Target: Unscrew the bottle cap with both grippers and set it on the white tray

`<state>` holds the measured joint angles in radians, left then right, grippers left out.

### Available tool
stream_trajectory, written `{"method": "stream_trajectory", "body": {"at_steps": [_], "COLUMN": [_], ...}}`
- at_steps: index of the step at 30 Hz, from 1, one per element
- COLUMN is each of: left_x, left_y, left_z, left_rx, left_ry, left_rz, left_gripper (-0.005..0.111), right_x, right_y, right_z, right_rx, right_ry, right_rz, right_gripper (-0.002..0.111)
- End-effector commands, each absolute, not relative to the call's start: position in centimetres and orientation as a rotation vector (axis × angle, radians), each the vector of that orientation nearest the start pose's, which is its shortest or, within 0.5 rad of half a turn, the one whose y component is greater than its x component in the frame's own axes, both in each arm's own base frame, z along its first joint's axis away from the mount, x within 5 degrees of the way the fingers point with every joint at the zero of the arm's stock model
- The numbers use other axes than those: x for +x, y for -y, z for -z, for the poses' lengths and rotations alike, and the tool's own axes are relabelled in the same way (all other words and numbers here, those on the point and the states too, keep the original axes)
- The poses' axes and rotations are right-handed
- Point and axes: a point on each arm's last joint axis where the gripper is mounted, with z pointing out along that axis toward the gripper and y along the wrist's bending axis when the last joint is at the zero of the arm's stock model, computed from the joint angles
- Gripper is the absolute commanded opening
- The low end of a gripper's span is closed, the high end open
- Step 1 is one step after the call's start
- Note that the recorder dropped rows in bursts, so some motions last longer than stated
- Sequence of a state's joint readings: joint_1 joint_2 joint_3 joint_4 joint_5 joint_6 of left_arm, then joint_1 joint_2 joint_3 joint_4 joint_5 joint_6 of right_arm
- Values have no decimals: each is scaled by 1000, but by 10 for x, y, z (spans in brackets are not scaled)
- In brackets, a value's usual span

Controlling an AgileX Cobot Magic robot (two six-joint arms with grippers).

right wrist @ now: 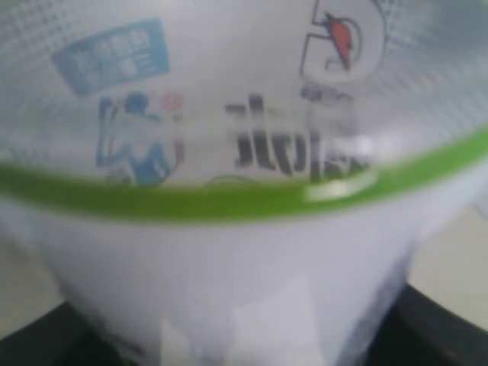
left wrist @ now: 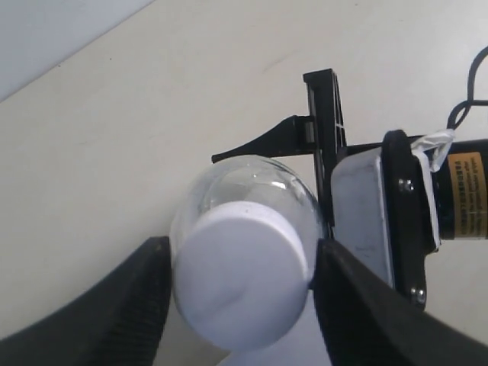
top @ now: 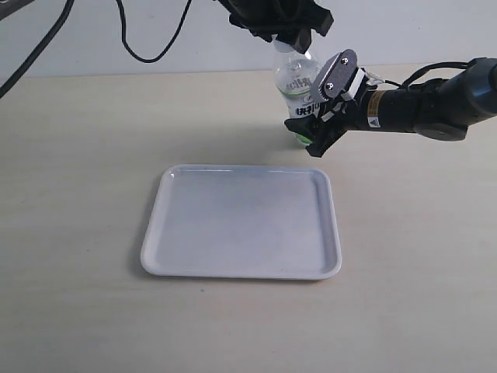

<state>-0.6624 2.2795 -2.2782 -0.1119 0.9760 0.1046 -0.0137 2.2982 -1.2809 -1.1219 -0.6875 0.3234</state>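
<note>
The clear bottle stands upright behind the white tray. My right gripper comes in from the right and is shut on the bottle's labelled body, which fills the right wrist view. From above, my left gripper comes down over the neck. In the left wrist view its two black fingers are closing on both sides of the white bottle cap, which sits on top of the bottle. The cap is partly hidden in the exterior view. The grey screwed plate of the right gripper lies beside the bottle.
The tray lies flat on the pale wooden table with nothing on it. Black cables hang at the back left, against the pale wall. The right arm stretches over the table at the right.
</note>
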Motion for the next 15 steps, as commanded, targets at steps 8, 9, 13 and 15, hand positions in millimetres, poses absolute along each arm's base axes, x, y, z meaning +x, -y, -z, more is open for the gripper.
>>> {"method": "stream_trajectory", "body": {"at_steps": [8, 9, 13, 15], "left_x": [405, 404, 402, 402], "left_y": [326, 326, 325, 325], "left_z": [-293, -294, -300, -300], "left_rx": [863, 863, 857, 859], "left_ry": [-2290, -2287, -2281, -2286], "left_rz": [409, 410, 427, 426], "left_gripper": [55, 55, 55, 55], "right_x": [444, 444, 444, 444], "right_y": [-46, -46, -46, -46], "right_z": [-71, -71, -71, -71], "right_rx": [-1043, -1043, -1043, -1043], "right_ry": [-1819, -1819, -1819, -1819], "right_rz": [-206, -206, -206, -206], "right_gripper": [0, 0, 0, 0]}}
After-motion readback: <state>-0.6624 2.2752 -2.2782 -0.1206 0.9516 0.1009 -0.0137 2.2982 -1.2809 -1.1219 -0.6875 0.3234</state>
